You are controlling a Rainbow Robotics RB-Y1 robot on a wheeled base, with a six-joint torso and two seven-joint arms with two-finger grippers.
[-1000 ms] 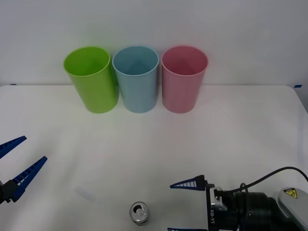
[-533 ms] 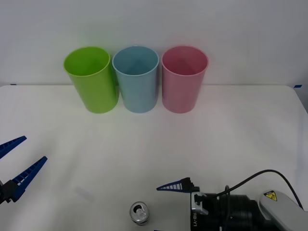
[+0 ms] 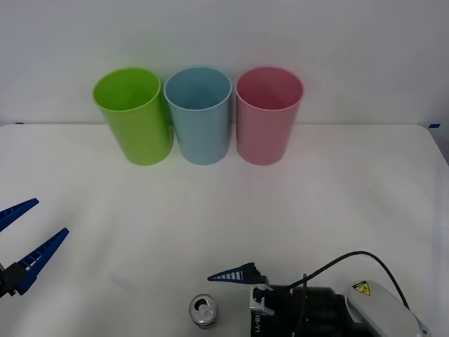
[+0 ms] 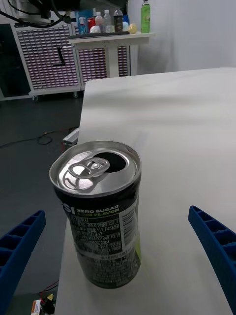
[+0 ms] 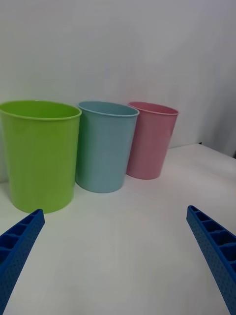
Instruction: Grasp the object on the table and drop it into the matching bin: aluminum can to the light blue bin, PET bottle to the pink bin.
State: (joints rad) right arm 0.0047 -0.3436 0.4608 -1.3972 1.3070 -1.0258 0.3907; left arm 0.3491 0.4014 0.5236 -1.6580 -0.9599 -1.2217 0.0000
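Two claws are over the white desk (image 3: pixel 337 189), and both stand wide with nothing held. The right claw (image 4: pixel 118 256) is low at the near edge of the desk, and the aluminum can (image 4: pixel 98 216) stands upright just in front of it, between the lines of its two blue ribbed fingers (image 4: pixel 214 241) but not touched by either of them. The can's shiny top faces up, with the pull-tab and the open mouth visible, and its dark side carries small printed text. In the front view the can (image 3: pixel 203 311) is just beside the one visible fingertip of the right claw (image 3: pixel 235 298), toward the near edge of the desk. The left claw (image 3: pixel 24 242) hovers at the left edge of the desk, well apart from the can, and points toward the far side. Far ahead of this claw three cups stand upright in a row against the white wall, close to each other: a lime green cup (image 5: pixel 39 152), then the light blue bin (image 5: pixel 105 145) in the middle, then the pink bin (image 5: pixel 150 140).
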